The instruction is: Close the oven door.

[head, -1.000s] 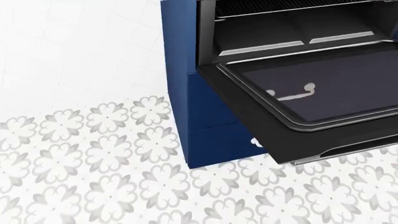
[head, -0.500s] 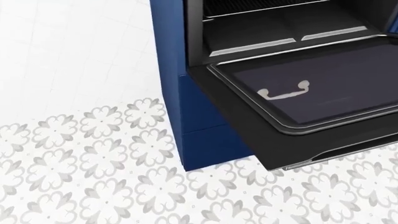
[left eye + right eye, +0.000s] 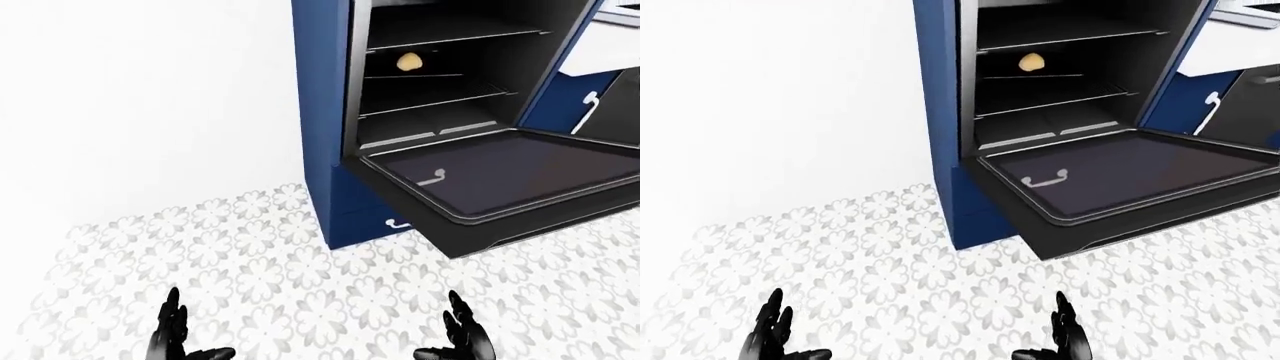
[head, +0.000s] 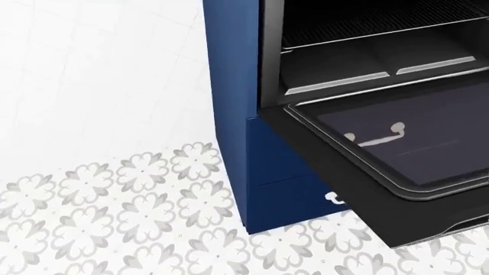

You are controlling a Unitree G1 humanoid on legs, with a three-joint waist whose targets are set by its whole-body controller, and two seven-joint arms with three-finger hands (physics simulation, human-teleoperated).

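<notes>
Patterned floor tiles (image 3: 270, 285) with grey flower motifs run up to a glossy blue cabinet (image 3: 318, 112), where the black oven door (image 3: 500, 184) lies flat and fully down at upper right, its glass panel shiny. Nothing is closed yet: the left hand (image 3: 172, 337) and right hand (image 3: 465, 341) hang low, fingers spread and empty, well apart from the door.

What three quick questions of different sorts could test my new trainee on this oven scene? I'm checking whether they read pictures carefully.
1. True or false: the black oven door hangs fully open, lying flat.
2. What sits on the upper wire rack: A) a small tan, rounded food item, B) a red pot, C) nothing?
3. Fill in: the left hand and right hand are both ____, touching nothing.

Key: 1 true; 2 C; 3 open.
</notes>
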